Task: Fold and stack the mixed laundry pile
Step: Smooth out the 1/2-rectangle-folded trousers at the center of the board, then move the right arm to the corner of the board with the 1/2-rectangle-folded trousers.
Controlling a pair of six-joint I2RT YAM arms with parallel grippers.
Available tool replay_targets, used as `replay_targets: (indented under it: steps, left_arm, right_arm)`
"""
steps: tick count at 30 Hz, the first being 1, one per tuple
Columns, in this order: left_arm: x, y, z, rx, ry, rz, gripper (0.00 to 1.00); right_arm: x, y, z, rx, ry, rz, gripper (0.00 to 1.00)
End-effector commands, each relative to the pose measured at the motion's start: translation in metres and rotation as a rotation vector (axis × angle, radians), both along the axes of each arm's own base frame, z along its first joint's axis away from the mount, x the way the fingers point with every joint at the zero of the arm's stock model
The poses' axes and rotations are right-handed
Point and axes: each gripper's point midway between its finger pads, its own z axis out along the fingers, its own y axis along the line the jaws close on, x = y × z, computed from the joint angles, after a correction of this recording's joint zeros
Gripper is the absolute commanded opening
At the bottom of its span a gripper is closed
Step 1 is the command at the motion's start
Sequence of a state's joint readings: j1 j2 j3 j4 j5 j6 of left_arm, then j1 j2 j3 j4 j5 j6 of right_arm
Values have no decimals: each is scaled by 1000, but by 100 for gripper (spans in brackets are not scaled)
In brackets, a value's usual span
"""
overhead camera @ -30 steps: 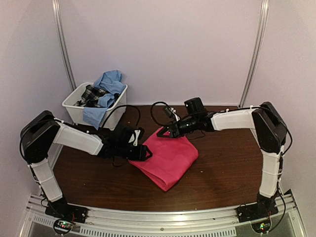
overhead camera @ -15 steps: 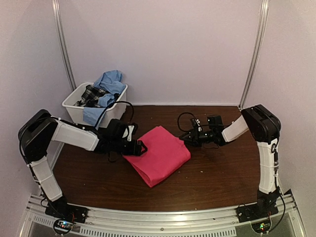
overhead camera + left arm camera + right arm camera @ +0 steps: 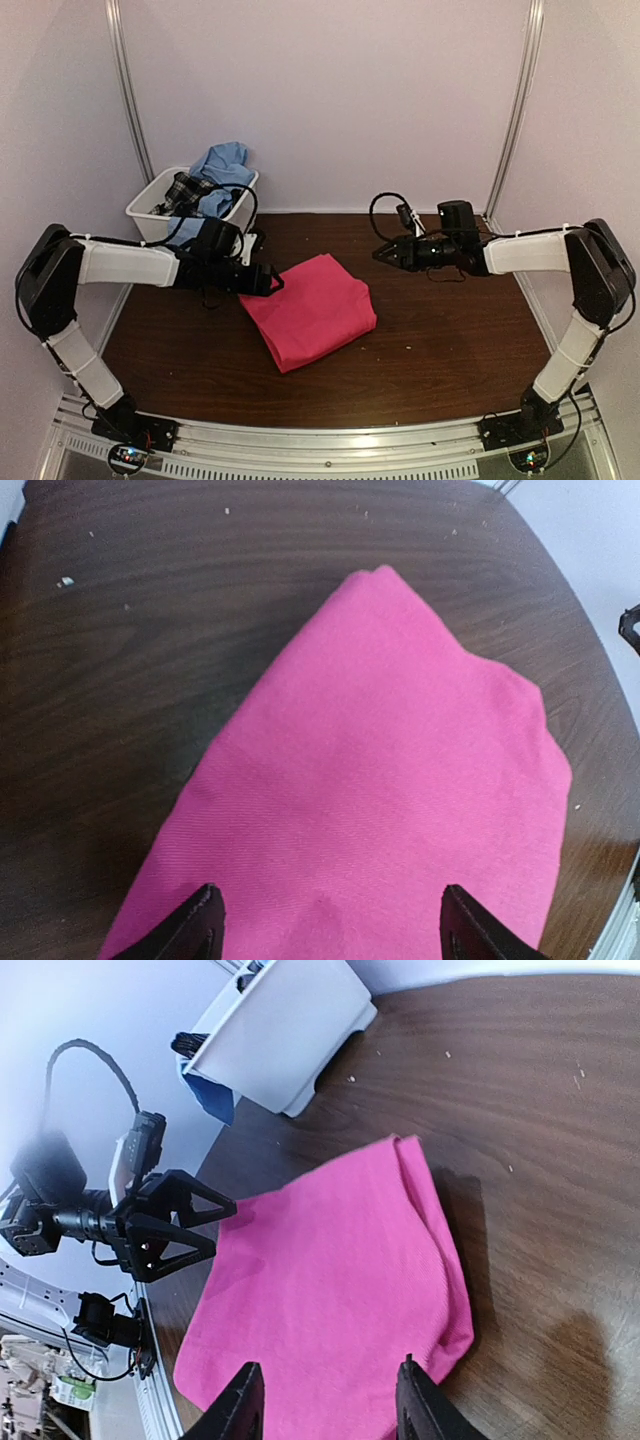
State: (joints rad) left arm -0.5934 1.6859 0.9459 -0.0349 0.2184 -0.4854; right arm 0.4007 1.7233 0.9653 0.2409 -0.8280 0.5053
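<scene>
Pink-red cloth [image 3: 310, 310] lies folded flat on the dark wood table [image 3: 450, 340], roughly centre, a touch toward 7 o'clock in the top view, with one corner pointing to 12 and another to 6. Left gripper [image 3: 268, 282] sits low at the cloth's 10 o'clock edge. Its wrist cam shows both fingers spread wide over the fabric w/ nothing pinched between them, so the jaws are released; can't tell if the tips touch the cloth. Right gripper [image 3: 383, 253] hangs apart from the cloth at about its 2 o'clock, pointing toward 9, above bare wood. Its jaws stand parted too and grasp nothing; from its wrist cam the cloth shows between and beyond the two fingers, and a doubled fold runs along one side. Rest of the laundry is in the white tub [image 3: 150, 215] at the table's 10 o'clock corner, against the wall. Light blue shirt [image 3: 222, 165] is heaped on top and drapes over the tub's front, w/ the plaid garment [image 3: 185, 187] just beside it at 9 o'clock
</scene>
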Motion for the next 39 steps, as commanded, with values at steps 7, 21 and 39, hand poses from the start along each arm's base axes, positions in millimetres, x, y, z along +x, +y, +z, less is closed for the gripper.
replay_targets:
  steps: [7,21,39]
  left_arm:
    - [-11,36,-3,41,37,56,71]
    - [25,6,-65,91,132,17,55]
    - [61,-38,26,-48,-15,-17,70]
  right_arm:
    - [-55,89,-32,-304,-66,220,46]
    - [-63,57,-163,-606,138,139,49]
    - [-68,-10,-84,-671,-43,54,49]
